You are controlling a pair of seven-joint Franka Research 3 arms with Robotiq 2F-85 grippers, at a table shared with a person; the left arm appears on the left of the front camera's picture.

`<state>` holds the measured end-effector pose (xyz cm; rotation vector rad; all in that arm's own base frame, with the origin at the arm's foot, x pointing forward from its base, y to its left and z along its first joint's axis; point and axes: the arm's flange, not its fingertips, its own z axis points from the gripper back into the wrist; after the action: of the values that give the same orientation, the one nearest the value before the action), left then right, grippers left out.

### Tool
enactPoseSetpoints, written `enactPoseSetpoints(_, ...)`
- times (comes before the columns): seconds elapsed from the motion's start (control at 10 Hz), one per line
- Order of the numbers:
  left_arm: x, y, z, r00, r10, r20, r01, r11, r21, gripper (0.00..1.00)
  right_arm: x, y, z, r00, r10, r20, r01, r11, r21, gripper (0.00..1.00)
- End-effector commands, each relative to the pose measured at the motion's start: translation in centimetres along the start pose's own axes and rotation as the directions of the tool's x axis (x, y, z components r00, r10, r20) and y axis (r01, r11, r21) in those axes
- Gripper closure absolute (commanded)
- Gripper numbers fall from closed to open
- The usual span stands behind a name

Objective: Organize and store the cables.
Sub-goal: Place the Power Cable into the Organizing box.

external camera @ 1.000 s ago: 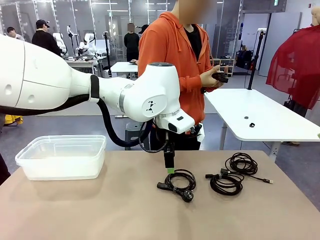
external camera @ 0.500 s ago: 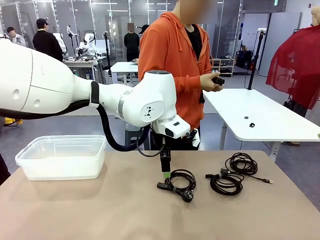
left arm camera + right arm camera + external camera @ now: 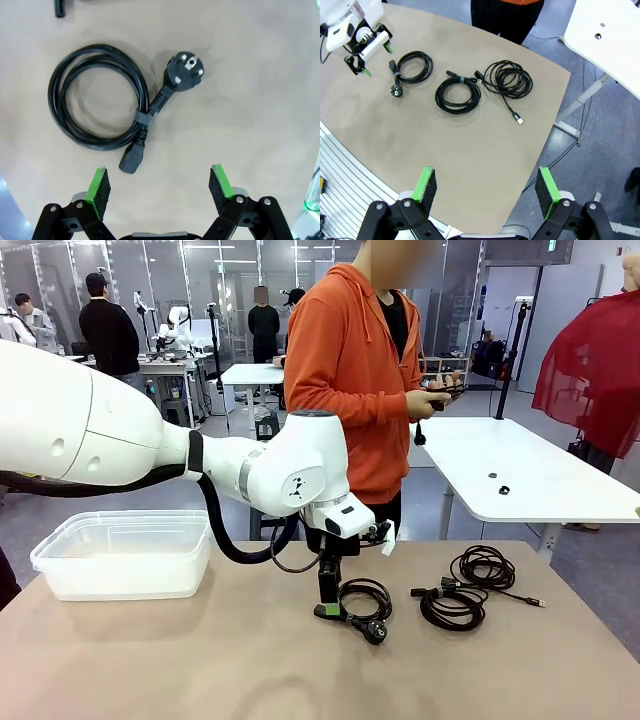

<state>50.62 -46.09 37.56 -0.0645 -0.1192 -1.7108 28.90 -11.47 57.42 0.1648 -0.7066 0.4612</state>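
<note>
Here, your left tool (image 3: 160, 182) hung low over the worktop (image 3: 200, 660), jaws spread wide with nothing between them, poised at the near edge of the banded power cable (image 3: 141, 119). That coil lay flat near the middle of the worktop, its round plug (image 3: 184, 72) turned face up and its socket end (image 3: 131, 161) pointing back toward the green pad of one finger (image 3: 100, 187). Seen from the front, a fingertip appeared in line with the socket end, but it was still above the surface, touching neither. Two more cables, a thicker coil (image 3: 461, 80) and a thinner coil (image 3: 509, 75), lay just beside each other further to the robot's right. The clear tub (image 3: 120, 570) sat well apart on the left and appeared to hold no cable. Your right tool (image 3: 486, 185) was held high above the scene, equally wide and empty. The risk, as it looked: most of the loop lay beyond the fingertips, so lowering straight down and closing there would likely have caught only the socket end, leaving the coil to swing, or missed it and scraped the pads on the worktop. A dangling plug could then have snagged the tub's rim on the way over
</note>
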Motion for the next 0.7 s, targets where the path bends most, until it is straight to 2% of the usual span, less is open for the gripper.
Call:
enactPoseSetpoints(0.0,-0.3,-0.8,-0.8,0.998,-0.042,0.050,0.043,0.999,-0.026,0.00,-0.1,-0.1,0.0,1.000,0.003,0.003,-0.003,1.000,0.005,0.00)
enactPoseSetpoints(0.6,1.0,-0.1,-4.0,0.996,-0.088,0.033,0.088,0.996,-0.013,0.00,-0.1,-0.1,0.0,1.000,0.003,0.003,-0.003,1.000,0.005,0.00)
